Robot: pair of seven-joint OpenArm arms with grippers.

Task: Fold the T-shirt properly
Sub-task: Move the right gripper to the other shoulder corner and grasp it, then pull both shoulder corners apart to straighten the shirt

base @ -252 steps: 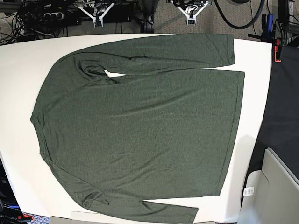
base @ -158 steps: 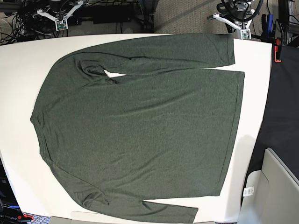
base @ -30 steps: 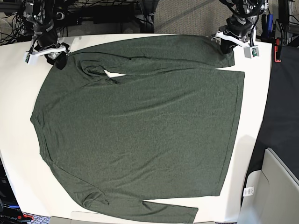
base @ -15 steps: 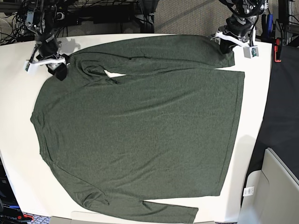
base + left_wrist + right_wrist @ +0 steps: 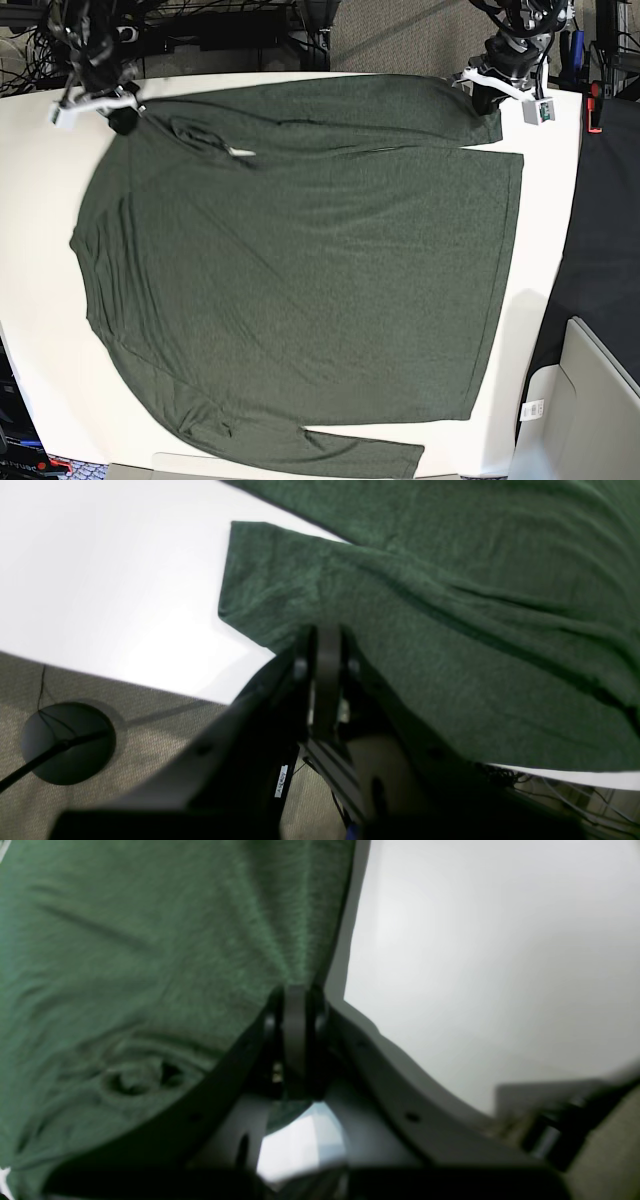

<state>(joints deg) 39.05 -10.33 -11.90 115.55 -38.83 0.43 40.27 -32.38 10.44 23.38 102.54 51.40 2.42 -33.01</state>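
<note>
Matt heathered knit T-shirt [image 5: 300, 270], smooth white table [image 5: 40, 350]

Bare white table [image 5: 35, 300] along the left edge and far-right strip, T-shirt [image 5: 300, 270] covering the middle, cable clutter beyond the far edge.

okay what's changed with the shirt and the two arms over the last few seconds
Both arms came to the far sleeve. The right gripper closed on the T-shirt at the shoulder and tugged it outward; the left gripper already held the cuff. The near sleeve and hem stayed put.
</note>
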